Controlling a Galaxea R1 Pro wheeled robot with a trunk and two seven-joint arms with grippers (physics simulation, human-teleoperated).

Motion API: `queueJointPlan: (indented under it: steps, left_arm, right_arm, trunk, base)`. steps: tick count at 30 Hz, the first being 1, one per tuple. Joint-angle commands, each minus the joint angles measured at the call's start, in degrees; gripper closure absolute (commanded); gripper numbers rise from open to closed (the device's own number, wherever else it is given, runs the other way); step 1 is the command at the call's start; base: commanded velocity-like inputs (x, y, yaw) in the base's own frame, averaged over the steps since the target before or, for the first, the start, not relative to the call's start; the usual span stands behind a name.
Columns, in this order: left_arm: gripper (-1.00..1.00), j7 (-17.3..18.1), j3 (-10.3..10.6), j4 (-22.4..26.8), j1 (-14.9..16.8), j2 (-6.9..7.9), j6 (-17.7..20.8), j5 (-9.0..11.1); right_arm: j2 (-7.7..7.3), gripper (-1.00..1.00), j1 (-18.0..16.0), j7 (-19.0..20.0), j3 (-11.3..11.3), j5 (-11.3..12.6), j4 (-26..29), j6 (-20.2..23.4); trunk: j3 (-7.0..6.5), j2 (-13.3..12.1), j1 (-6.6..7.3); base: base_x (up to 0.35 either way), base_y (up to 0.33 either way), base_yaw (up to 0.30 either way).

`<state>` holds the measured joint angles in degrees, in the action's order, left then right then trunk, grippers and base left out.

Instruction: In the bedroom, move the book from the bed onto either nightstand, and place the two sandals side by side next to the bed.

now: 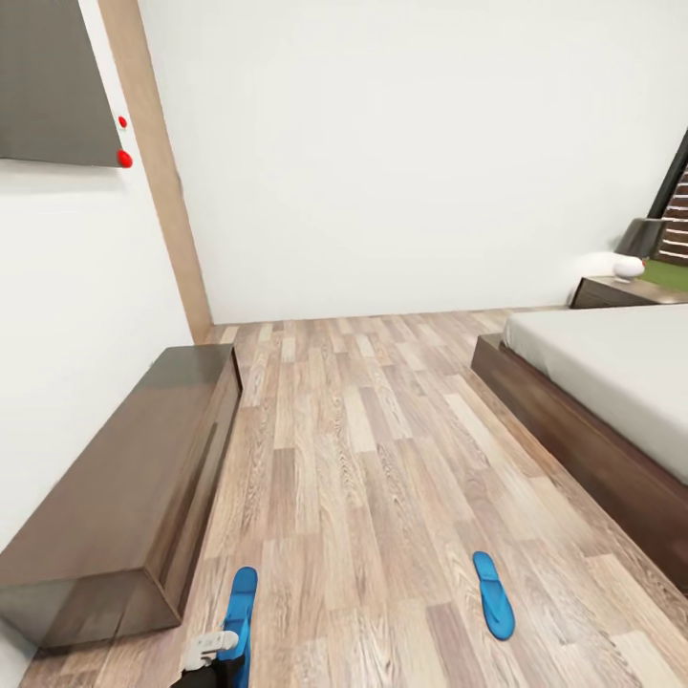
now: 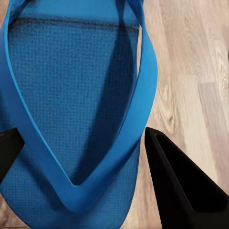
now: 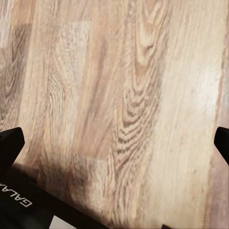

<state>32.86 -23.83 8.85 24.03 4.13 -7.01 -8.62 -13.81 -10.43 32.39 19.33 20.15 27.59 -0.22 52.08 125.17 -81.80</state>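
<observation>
At about 9 o'clock in the head view a long dark bench [image 1: 115, 497] runs along the wall; just past its near corner, at 7 o'clock, one blue sandal [image 1: 241, 600] is held just above the wooden floor [image 1: 363, 459] with the left gripper [image 1: 212, 650] at its near end. In the left wrist view the fingers [image 2: 181, 186] are closed on that sandal's sides, gripping it. To grip well, I judge it should settle lower so one finger slips under the strap or sole edge before closing, then carry it toward the second sandal [image 1: 494, 594] at 5 o'clock beside the bed [image 1: 612, 382]. The right gripper [image 3: 114, 143] hangs spread wide over bare boards. The nightstand [image 1: 621, 290] and lamp [image 1: 633, 250] at 3 o'clock are cut off; no book is discernible on the visible mattress.
</observation>
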Motion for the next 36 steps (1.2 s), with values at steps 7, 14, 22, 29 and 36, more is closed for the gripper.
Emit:
queueJointPlan:
  steps: [7,14,22,29,36]
  left_arm:
    - [1.0,0.2,-0.4,-0.1,0.0,0.0,-0.4,-0.7]
    - [1.0,0.2,-0.4,-0.1,0.0,0.0,-0.4,-0.7]
    - [1.0,0.2,-0.4,-0.1,0.0,0.0,-0.4,-0.7]
    - [1.0,0.2,-0.4,-0.1,0.0,0.0,-0.4,-0.7]
    - [1.0,0.2,-0.4,-0.1,0.0,0.0,-0.4,-0.7]
  right_arm:
    - [-0.07,-1.0,0.0,0.0,0.4,0.5,0.0,0.0]
    - [-0.07,-1.0,0.0,0.1,0.4,0.5,0.0,0.0]
    - [-0.1,-1.0,0.0,0.1,0.4,0.5,0.0,0.0]
    - [-0.07,-1.0,0.0,0.1,0.4,0.5,0.0,0.0]
    - [-0.08,-1.0,0.0,0.0,0.4,0.5,0.0,0.0]
  trunk:
    - [0.07,0.0,0.01]
    - [0.07,0.0,0.01]
    - [0.07,0.0,0.01]
    - [0.07,0.0,0.01]
    - [0.16,0.0,0.01]
  base:
    - [0.002,-0.004,0.08]
    - [0.094,-0.206,0.004]
    - [0.069,-0.115,0.0]
    - [0.003,-0.005,0.053]
    - [0.0,0.0,0.207]
